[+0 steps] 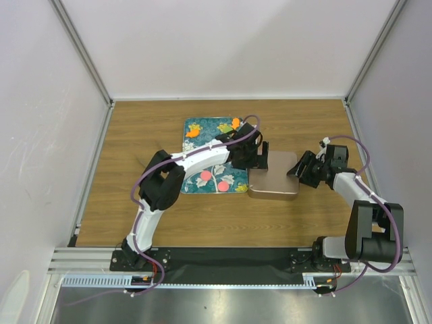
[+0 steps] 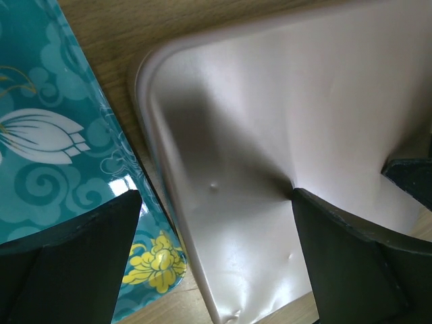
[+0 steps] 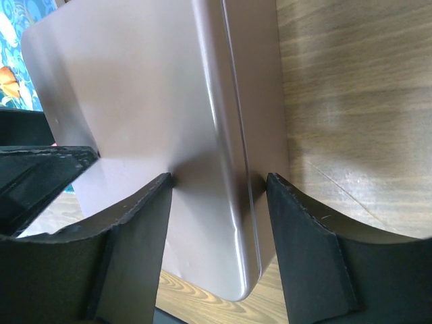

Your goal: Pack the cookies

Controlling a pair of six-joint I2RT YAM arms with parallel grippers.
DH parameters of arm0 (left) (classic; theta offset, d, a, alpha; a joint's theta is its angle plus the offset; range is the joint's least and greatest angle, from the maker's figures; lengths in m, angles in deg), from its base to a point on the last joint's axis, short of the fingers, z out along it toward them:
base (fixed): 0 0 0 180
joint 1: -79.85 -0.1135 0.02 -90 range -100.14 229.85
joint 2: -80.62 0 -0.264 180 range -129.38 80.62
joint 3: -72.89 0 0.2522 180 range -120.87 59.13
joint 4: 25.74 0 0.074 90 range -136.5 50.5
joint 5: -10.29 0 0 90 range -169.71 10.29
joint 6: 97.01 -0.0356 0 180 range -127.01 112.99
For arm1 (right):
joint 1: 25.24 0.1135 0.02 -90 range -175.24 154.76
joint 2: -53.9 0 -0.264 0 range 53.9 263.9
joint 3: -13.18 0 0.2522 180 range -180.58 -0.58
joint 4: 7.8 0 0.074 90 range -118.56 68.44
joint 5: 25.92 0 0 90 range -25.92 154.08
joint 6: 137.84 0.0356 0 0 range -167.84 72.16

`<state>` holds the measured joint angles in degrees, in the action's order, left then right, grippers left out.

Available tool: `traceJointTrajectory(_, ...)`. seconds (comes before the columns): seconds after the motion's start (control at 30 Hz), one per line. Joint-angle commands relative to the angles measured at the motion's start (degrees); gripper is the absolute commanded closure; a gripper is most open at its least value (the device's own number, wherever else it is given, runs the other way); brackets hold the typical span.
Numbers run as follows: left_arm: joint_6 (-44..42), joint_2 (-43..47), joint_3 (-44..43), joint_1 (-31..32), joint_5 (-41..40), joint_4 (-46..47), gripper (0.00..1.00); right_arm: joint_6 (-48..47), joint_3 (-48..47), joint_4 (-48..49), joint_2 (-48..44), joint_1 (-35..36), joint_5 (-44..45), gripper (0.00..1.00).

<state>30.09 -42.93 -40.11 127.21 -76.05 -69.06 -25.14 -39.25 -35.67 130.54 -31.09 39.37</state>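
A square metal tin [image 1: 273, 177] with its lid on sits on the table, to the right of the teal tray [image 1: 196, 183]. On the tray lie two orange cookies [image 1: 193, 132] and two pink cookies [image 1: 205, 175]. My left gripper [image 1: 260, 154] is open over the tin's far left corner. In the left wrist view [image 2: 216, 250] one finger rests on the lid [image 2: 270, 121] and the other hangs over the tray [image 2: 61, 169]. My right gripper [image 1: 302, 173] clamps the tin's right edge. In the right wrist view [image 3: 219, 236] one finger is on the lid [image 3: 135, 88] and one on the side wall.
The wooden table [image 1: 135, 209] has white walls on three sides and a metal rail along the near edge. The left arm reaches across the tray. Bare wood [image 3: 358, 101] lies right of the tin.
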Motion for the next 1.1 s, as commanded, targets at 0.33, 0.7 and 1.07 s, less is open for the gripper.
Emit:
traceJointTrajectory(0.33, 7.01, 4.19, 9.76, 1.16, 1.44, 9.25, 0.01, 0.51, 0.89, 1.89, 4.31, -0.30, 2.47, 0.42)
traceJointTrajectory(0.7, 9.13, 5.42, 12.40, 3.10, 1.70, 11.54, 0.01, -0.64, -10.01, -1.80, 11.86, -1.27, 4.58, 0.33)
traceJointTrajectory(1.07, 6.58, 7.35, 9.33, 1.78, 0.82, 10.05, 0.01, -1.43, -13.09, -3.20, 14.50, -1.62, 6.34, 0.35)
